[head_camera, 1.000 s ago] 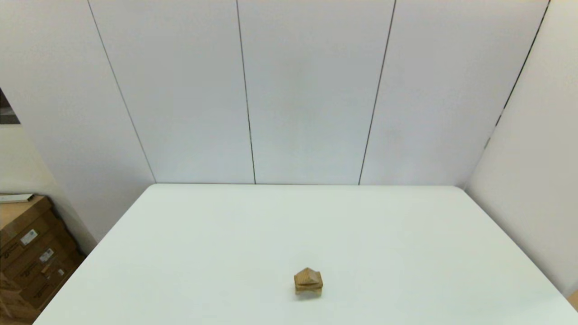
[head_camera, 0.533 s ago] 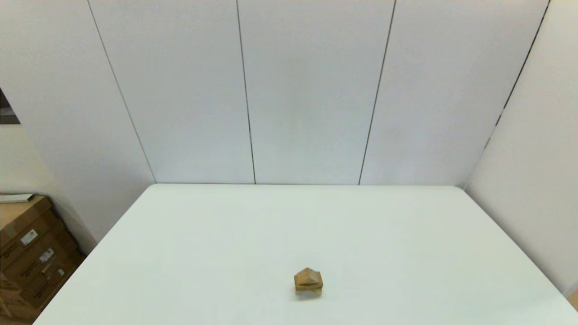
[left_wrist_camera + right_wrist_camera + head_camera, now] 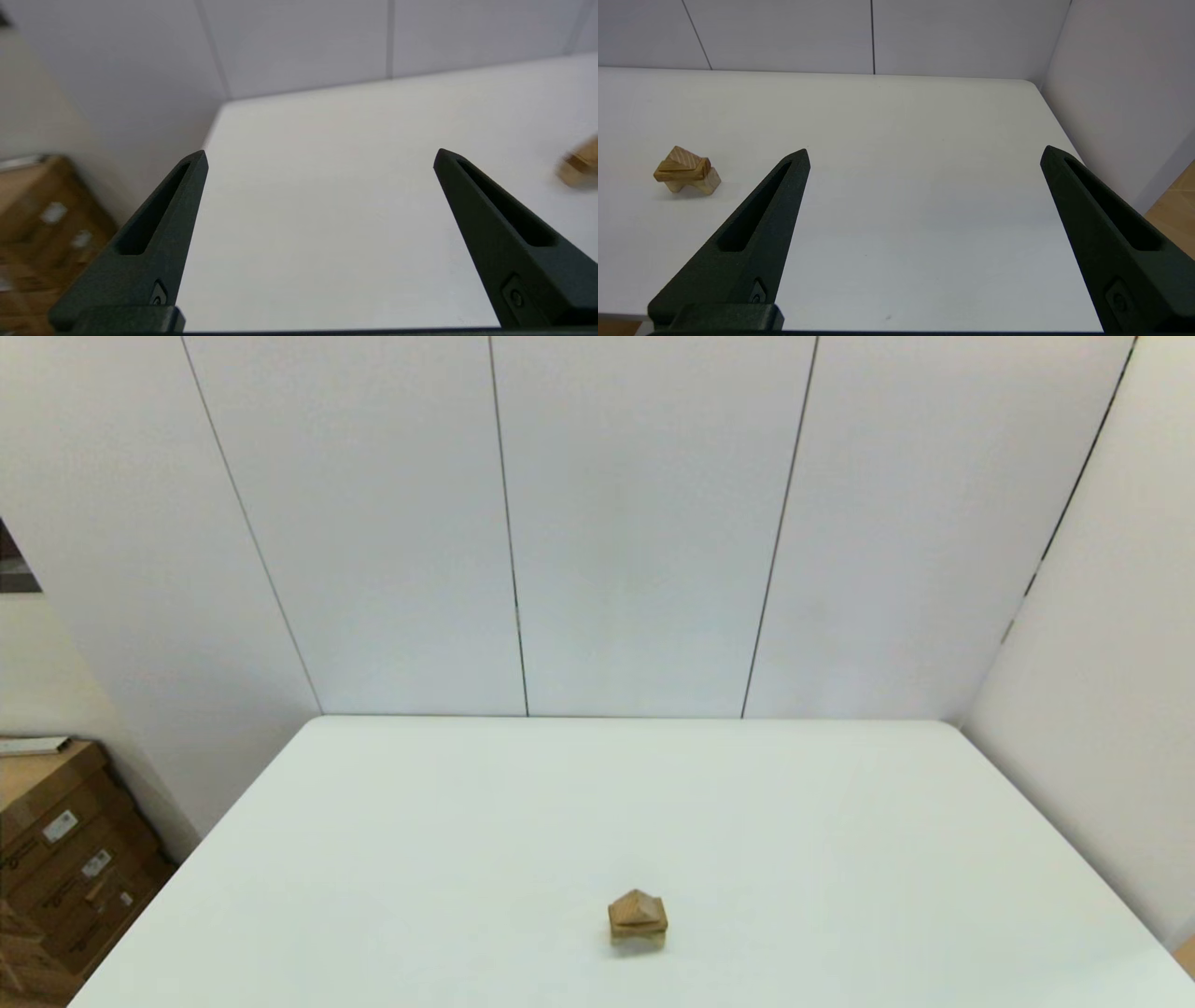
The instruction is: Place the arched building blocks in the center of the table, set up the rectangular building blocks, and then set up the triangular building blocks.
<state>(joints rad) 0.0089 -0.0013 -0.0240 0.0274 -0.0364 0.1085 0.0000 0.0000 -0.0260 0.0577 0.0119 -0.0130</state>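
Note:
Three wooden blocks stand as one small stack on the white table (image 3: 467, 821), toward its near middle. The arched building block (image 3: 639, 941) (image 3: 709, 183) is at the bottom. The rectangular building block (image 3: 638, 926) (image 3: 675, 176) lies flat across it. The triangular building block (image 3: 636, 906) (image 3: 684, 157) sits on top, ridge up. Neither arm shows in the head view. My left gripper (image 3: 320, 156) is open over bare table, with the stack (image 3: 579, 165) blurred far off to its side. My right gripper (image 3: 924, 154) is open, well apart from the stack.
Cardboard boxes (image 3: 56, 859) stand on the floor off the table's left edge. White wall panels (image 3: 635, 523) close the far side, and another panel (image 3: 1102, 709) runs along the right edge.

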